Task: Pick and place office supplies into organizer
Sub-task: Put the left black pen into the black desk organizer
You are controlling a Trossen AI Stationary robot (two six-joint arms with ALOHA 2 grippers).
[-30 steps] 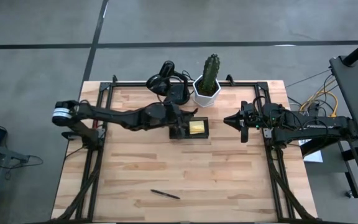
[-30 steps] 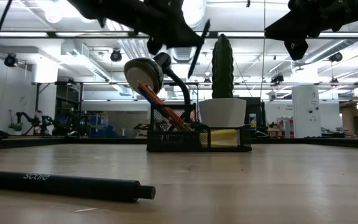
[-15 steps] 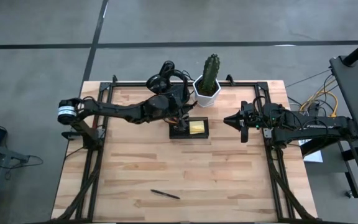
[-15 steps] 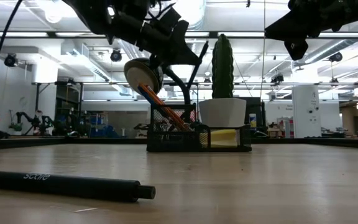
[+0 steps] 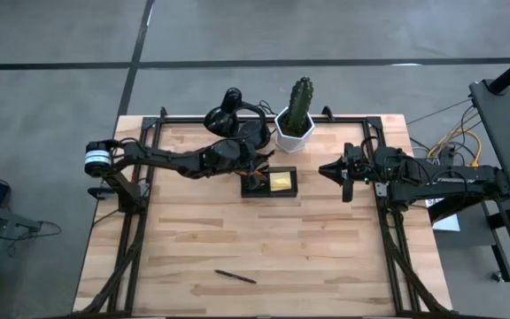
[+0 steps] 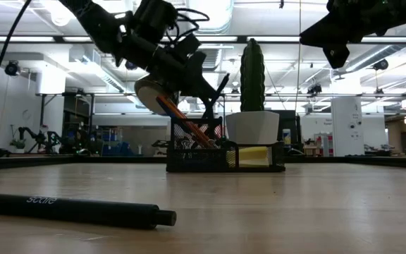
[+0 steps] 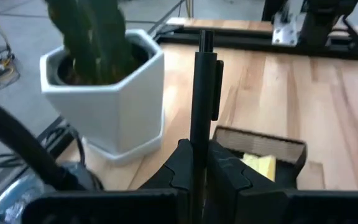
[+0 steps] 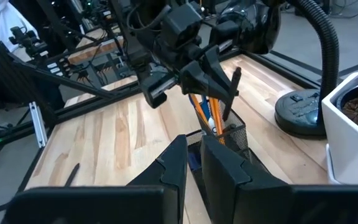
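Observation:
The black organizer point(image 5: 268, 183) stands at the table's middle far part. Orange pencils point(image 6: 182, 120) lean in its left compartment, and a yellow sticky-note pad point(image 5: 281, 182) lies in its right one. My left gripper point(image 5: 250, 162) hangs just above the pencil compartment, shut on a thin dark pen point(image 6: 221, 94). A second dark pen point(image 5: 235, 277) lies flat on the table near its near edge. My right gripper point(image 5: 326, 170) waits to the right of the organizer, off the table, fingers shut with nothing between them. My left gripper pinches the pen's shaft point(image 7: 199, 134) between its two fingers. The fingers come from the table's left, slanting down. The pen is tilted, its clip end point(image 6: 228, 74) up, its lower end over the pencil compartment. Whether that end touches the organizer, I cannot tell.
A white hexagonal pot point(image 5: 295, 131) with a cactus stands just behind the organizer. A black desk lamp point(image 5: 231, 113) stands to its left, right behind my left arm. A black frame point(image 5: 149, 133) runs along the table's edges. The near half of the table holds only the loose pen.
My left gripper has sunk toward the organizer with the pen still pinched, and its arm has swung a little toward the far edge. The pen's lower end now hangs just above the pencils.

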